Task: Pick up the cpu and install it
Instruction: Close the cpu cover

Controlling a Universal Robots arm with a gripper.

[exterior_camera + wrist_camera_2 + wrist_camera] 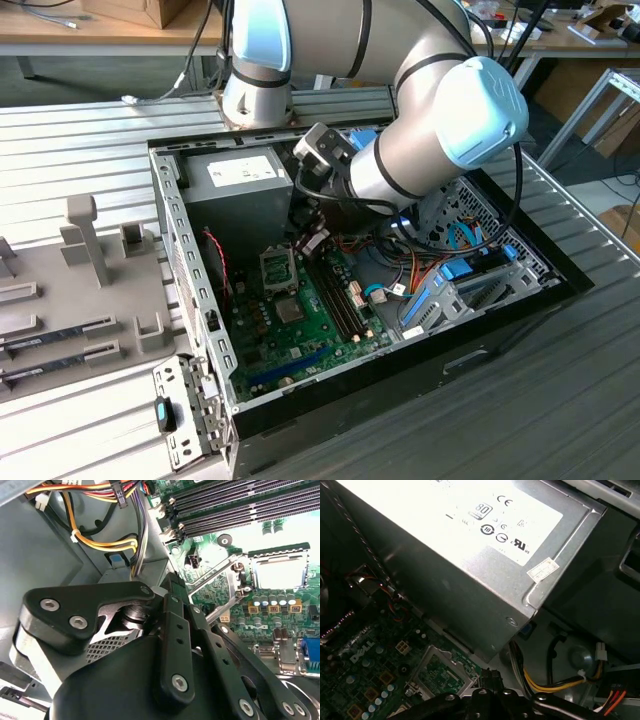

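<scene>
Pincer, shut on nothing, hangs between power supply edge and open socket.

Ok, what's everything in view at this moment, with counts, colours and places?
computer case: one, black, open, on the ribbed metal table
power supply: one, grey box, in the case's far corner
motherboard: one, green, on the case floor
socket frame: one, silver metal, next to the power supply
memory slots: several, black, in a row
cables: several bundles, yellow, orange, red, black and blue
fixture tray: one, grey, exterior view's left
arm: one, silver and pale blue
gripper: one, black, above the socket frame
</scene>
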